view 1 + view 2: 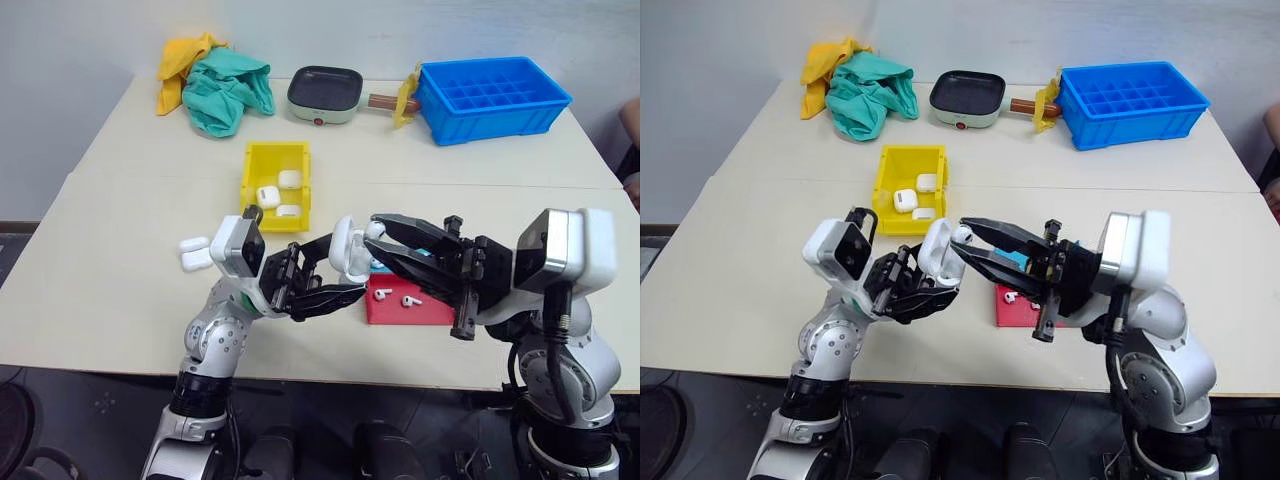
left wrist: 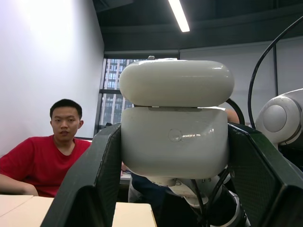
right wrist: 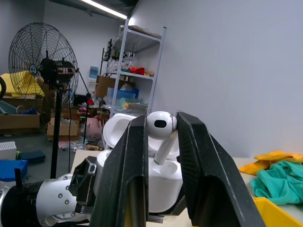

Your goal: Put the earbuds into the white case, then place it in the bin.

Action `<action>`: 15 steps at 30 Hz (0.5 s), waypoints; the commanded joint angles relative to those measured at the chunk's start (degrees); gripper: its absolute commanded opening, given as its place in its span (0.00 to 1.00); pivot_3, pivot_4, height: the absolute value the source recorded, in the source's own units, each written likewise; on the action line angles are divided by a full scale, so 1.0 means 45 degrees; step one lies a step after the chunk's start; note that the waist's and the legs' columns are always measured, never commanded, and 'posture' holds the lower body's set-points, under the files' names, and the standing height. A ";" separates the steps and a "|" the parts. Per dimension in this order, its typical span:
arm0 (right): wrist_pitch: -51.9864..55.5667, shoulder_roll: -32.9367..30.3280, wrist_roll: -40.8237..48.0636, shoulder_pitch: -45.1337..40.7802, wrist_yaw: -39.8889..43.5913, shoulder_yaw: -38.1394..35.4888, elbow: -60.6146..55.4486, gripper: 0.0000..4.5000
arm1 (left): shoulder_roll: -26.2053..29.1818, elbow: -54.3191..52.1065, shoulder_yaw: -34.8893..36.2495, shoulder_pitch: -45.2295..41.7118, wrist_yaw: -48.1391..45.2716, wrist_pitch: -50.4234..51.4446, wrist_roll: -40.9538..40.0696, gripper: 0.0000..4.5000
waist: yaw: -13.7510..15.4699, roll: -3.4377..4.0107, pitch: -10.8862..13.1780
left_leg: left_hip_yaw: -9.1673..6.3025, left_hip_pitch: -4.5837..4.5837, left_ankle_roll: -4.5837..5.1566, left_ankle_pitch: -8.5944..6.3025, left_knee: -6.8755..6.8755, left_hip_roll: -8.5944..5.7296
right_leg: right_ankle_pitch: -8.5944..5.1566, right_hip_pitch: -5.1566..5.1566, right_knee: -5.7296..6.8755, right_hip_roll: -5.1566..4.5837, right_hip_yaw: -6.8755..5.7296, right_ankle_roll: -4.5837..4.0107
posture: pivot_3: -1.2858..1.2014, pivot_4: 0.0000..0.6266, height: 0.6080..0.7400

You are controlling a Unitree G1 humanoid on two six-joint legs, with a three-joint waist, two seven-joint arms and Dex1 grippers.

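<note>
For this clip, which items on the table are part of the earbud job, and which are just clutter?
Job:
- white case held open in left pincer
- earbud pinched in right pincer
- two earbuds on red tray
- yellow bin, three cases inside
- one spare case

Clutter:
- blue crate
- small pan
- green cloth
- yellow cloth

Head stereo pair: looks forward and down over the table [image 1: 120, 300] from the near edge — both eyes share the whole tabletop. Each wrist camera sits close behind its own fingers, facing roughly level; both share the white case [image 2: 175, 142] held mid-air between the arms.
</note>
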 commanded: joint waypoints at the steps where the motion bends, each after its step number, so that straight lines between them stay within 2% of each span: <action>1: -0.0590 -0.0002 -0.0291 -0.0101 0.0081 0.0217 0.0036 0.10 | -0.0047 -0.0488 0.0109 -0.0088 0.0055 0.0023 -0.0243 0.62 | 0.0000 0.0000 0.0000 | 0.0000 0.0000 0.0000 0.0000 -0.0001 0.0000 | 0.0000 -0.0001 0.0000 0.0000 0.0001 0.0000 | 0.52 0.24 1.00; 15: -0.1139 -0.0737 -0.0855 -0.0016 0.0781 0.0723 0.1122 0.10 | -0.0323 -0.0741 -0.0123 0.0126 0.0242 -0.0139 -0.0055 0.62 | 0.0002 0.0000 0.0000 | -0.0001 0.0000 0.0000 0.0000 -0.0002 0.0001 | 0.0000 0.0000 -0.0005 -0.0001 0.0000 0.0000 | 0.52 0.24 1.00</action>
